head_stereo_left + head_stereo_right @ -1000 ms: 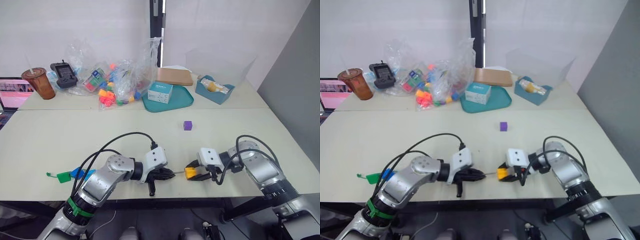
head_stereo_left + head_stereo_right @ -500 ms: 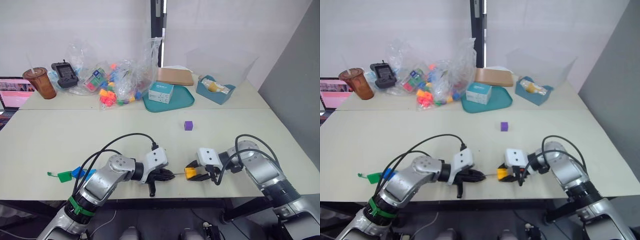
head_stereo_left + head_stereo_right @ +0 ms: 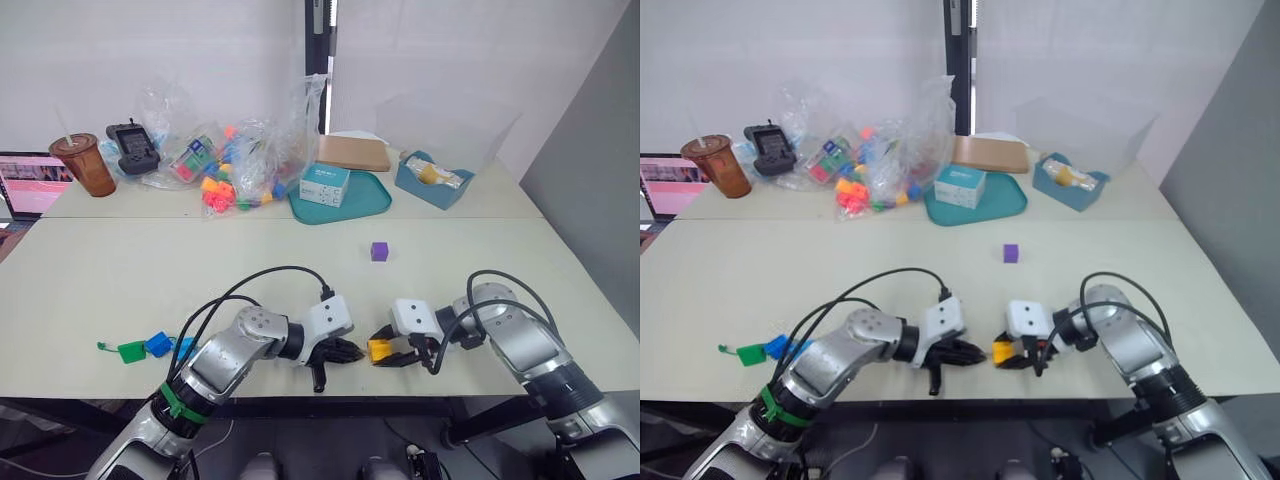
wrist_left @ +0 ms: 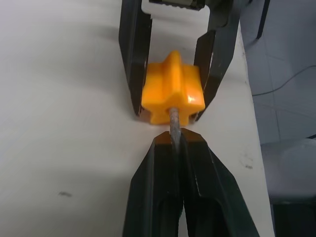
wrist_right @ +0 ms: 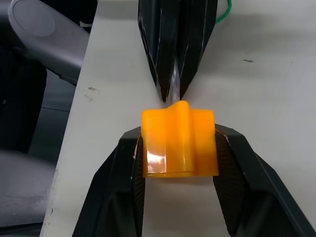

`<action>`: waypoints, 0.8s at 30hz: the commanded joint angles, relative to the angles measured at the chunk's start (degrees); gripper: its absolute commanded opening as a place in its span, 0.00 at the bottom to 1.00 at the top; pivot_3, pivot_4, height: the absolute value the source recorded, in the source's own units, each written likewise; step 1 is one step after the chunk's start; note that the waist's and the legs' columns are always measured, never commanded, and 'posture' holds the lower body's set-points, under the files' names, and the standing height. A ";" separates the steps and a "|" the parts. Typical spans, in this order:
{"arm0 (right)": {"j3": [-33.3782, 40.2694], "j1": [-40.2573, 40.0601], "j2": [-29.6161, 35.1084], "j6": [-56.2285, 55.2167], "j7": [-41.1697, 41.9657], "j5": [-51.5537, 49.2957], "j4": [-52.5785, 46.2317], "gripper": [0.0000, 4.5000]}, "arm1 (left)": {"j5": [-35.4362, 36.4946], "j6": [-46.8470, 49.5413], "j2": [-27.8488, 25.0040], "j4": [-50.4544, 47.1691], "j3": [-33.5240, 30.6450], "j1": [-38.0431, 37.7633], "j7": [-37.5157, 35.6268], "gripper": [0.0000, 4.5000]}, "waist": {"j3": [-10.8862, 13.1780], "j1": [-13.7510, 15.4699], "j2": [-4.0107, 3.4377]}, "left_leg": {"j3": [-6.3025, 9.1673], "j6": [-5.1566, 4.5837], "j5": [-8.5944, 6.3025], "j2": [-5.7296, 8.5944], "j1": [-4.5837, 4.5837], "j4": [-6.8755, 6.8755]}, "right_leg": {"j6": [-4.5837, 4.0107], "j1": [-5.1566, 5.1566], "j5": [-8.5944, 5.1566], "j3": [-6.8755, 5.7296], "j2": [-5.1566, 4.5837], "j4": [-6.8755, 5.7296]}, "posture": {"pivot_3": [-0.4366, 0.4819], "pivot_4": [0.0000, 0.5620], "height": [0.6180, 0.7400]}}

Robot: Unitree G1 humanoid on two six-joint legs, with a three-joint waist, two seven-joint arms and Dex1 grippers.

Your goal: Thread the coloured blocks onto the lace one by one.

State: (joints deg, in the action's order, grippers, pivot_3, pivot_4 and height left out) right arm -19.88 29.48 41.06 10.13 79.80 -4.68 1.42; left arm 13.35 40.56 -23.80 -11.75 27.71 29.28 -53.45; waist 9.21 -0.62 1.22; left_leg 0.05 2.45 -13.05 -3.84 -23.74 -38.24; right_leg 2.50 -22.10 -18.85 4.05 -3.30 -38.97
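- Orange-yellow block [image 3: 380, 349], head views: we see it clamped between the right gripper [image 3: 383, 349] fingers at the near table [image 3: 120, 290] edge. The left gripper [image 3: 352, 351] sits just beside it, tips nearly touching the block.
- Purple block [image 3: 379, 251] lies loose on the table, well beyond both grippers. Green tab [image 3: 130, 351] of the lace and a blue block [image 3: 158, 343] sit well off behind the left gripper, past that arm's elbow.
- Left wrist view: left gripper fingers [image 4: 158, 187] pinched together on the lace tip [image 4: 174, 127]; the tip meets the face of the orange-yellow block, right at its hole. The right gripper's fingers flank the block on both sides, touching it.
- Right wrist view: right gripper fingers [image 5: 118, 182] squeeze the block from both sides; the left gripper's closed tips point at it, just beyond. A bit of green lace [image 5: 224, 15] shows behind the left gripper.
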 commanded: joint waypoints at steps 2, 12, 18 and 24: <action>-0.72 -0.80 -0.11 0.70 -0.63 0.55 -1.53 0.30 | 0.85 -1.49 2.45 -2.65 0.24 2.40 -0.32 0.00 | 0.00 0.01 0.00 | 0.00 0.00 0.00 0.00 0.00 0.00 | 0.00 0.00 0.00 0.00 0.00 0.00 | 0.48 0.27 1.00; -0.50 -1.72 -0.30 0.94 -1.59 1.80 -2.11 0.30 | -2.27 -3.96 7.90 3.23 0.59 3.66 1.46 0.16 | 0.00 1.18 0.00 | 0.01 0.00 0.00 0.05 0.04 -0.16 | 0.06 0.13 0.03 -0.01 -0.03 0.00 | 0.48 0.27 1.00; -1.01 -1.99 0.86 0.53 -2.48 4.44 -0.71 0.30 | -1.92 -3.74 2.12 -0.58 -2.73 1.69 -0.70 0.58 | -0.01 0.77 0.00 | 0.01 0.00 0.00 0.01 0.08 -0.14 | 0.06 0.13 0.03 0.00 0.00 -0.01 | 0.48 0.27 1.00; -1.23 -1.93 1.13 0.24 -3.07 4.48 -0.31 0.30 | 2.48 -0.59 -3.55 -4.66 -6.55 -3.11 -3.27 0.64 | -0.01 0.01 -0.01 | 0.03 0.00 0.00 -0.01 0.22 -0.05 | 0.05 0.22 0.03 -0.01 0.01 0.00 | 0.48 0.27 1.00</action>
State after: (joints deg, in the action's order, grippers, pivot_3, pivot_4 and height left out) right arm -19.19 28.57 41.93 10.15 77.06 -2.33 0.49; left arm 14.55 39.85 -26.17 -13.79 22.16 26.50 -55.51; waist 9.21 -0.61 1.21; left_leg 0.08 2.45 -13.05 -3.85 -23.51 -38.29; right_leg 2.55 -21.85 -18.82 4.03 -3.29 -38.96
